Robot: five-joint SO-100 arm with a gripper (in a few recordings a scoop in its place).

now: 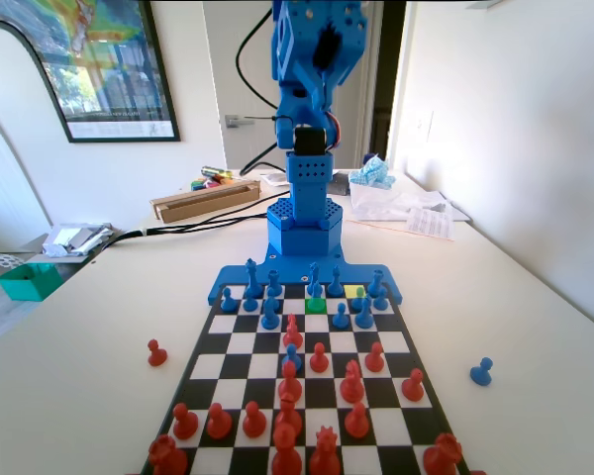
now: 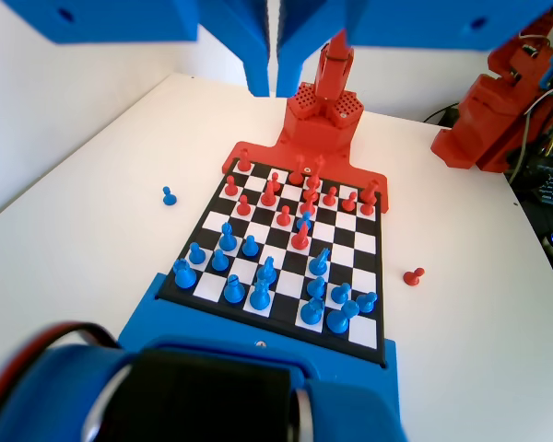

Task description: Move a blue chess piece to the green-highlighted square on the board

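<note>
While the tool [image 2: 277, 78] hangs closed and empty at the wrist view's top, we see a white surface [image 1: 89, 336], white walls, a poster [image 1: 99, 64] upper left in the overhead view.

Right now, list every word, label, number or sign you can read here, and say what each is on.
None can be read.
Framed poster: a caption strip along its bottom, too blurred to read.
Printed paper sheet on the table: text too small to read.
The board shows no letters or numbers.
</note>
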